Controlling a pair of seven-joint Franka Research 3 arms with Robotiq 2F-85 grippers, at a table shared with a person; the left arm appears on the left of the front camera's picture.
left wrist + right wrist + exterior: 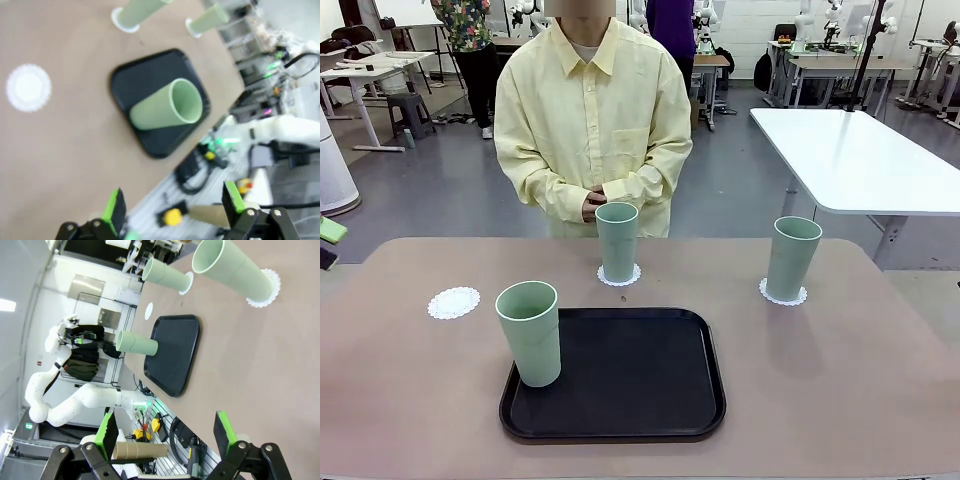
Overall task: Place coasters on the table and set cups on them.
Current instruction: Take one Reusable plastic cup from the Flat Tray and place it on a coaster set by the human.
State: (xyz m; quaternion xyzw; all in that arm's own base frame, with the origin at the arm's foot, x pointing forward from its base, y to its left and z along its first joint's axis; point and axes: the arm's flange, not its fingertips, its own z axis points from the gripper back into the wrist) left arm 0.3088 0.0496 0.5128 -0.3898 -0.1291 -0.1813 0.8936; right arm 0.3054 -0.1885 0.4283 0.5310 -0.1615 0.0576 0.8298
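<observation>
Front view gives me the whole tabletop. Two cups stand on coasters. The middle cup is by the middle of the far edge, and the right-hand cup is toward the far right corner. Each covers most of its doily, so I see just a lacy rim of the middle coaster and the right coaster around the bases.

The third cup stands upright on the black tray, at the middle of the tray's left side, and hides part of the rim there. The bare coaster lies flat on the tabletop off the tray's far left corner, toward the left edge and apart from every cup.

A person stands behind the far edge with hands clasped, partly behind the middle cup's rim. A green sliver is cut off at the picture's left border, and I cannot tell what it is.

My left wrist view is smeared with blur. The left gripper has its fingers spread wide with nothing between them. The middle cup is cropped by the top border, and the clutter past the tabletop's edge is unreadable.

My right wrist view is sharper. The right gripper is likewise spread and empty, with its knuckles cut off at the bottom
</observation>
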